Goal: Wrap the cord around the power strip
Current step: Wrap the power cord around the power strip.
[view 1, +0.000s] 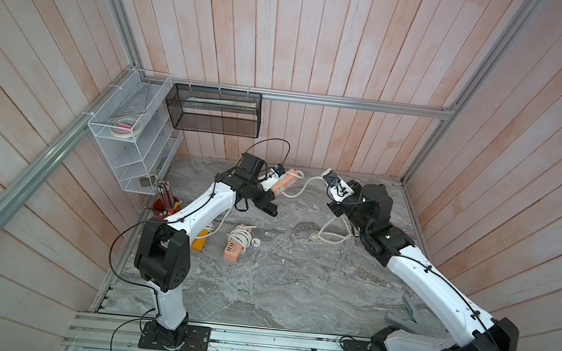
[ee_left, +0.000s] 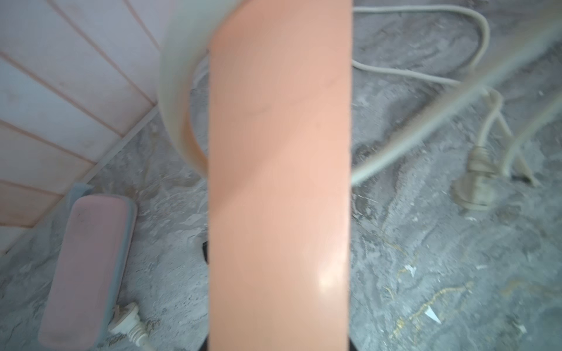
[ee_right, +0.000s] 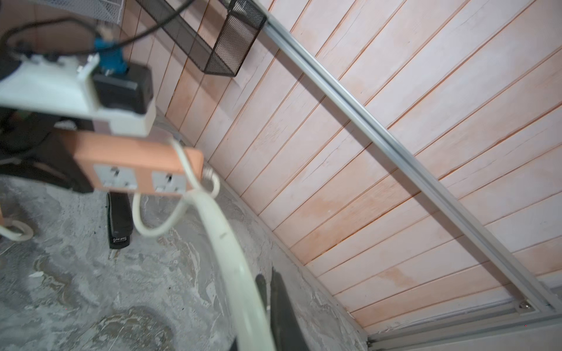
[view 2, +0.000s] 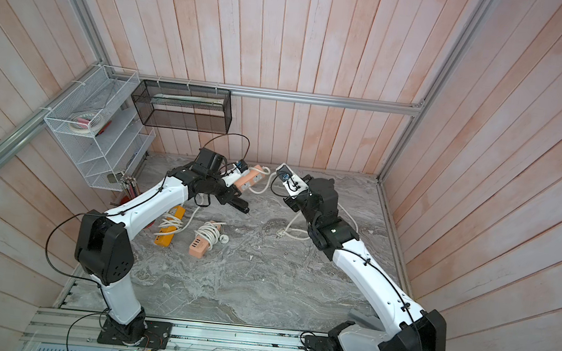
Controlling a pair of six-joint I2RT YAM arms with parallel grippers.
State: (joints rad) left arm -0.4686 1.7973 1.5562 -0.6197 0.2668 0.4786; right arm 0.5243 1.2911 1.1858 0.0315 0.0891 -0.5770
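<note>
The power strip (ee_right: 121, 150) is salmon-orange with pale grey socket faces, and its cord (ee_right: 234, 267) is cream-white against my black fingers (ee_right: 282, 307). The table (view 1: 295, 286) is grey with marbled veining, and the wall (view 1: 323, 44) is planked in whitewashed pink. Another strip (view 2: 162, 240) is yellow and a third (view 2: 199, 250) salmon, both with cream cords; the mesh basket (view 1: 215, 111) is black, the wire rack (view 1: 124, 144) white.
</note>
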